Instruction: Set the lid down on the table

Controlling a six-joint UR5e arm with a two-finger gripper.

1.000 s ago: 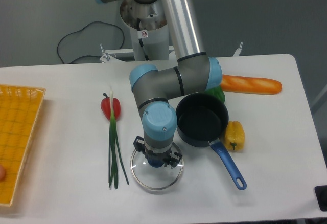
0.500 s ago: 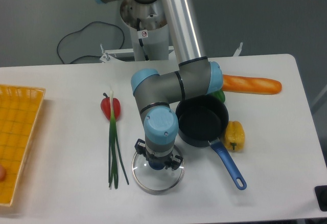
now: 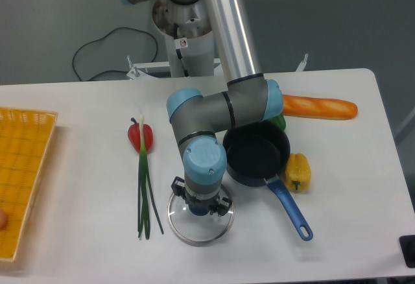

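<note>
Table (image 3: 337, 187): lid (image 3: 198, 227) directly beneath gripper (image 3: 201, 207).

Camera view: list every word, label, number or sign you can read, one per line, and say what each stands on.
No words or numbers are readable.
Small round red-ringed sign on the sticker on the robot base: too small to make out.
The lid, saucepan and gripper show no markings.

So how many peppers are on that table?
3. A red pepper lies left of the arm, by the green onion. A yellow one sits right of the pot. A green one peeks out behind the pot, mostly hidden. The arm could hide more.
</note>
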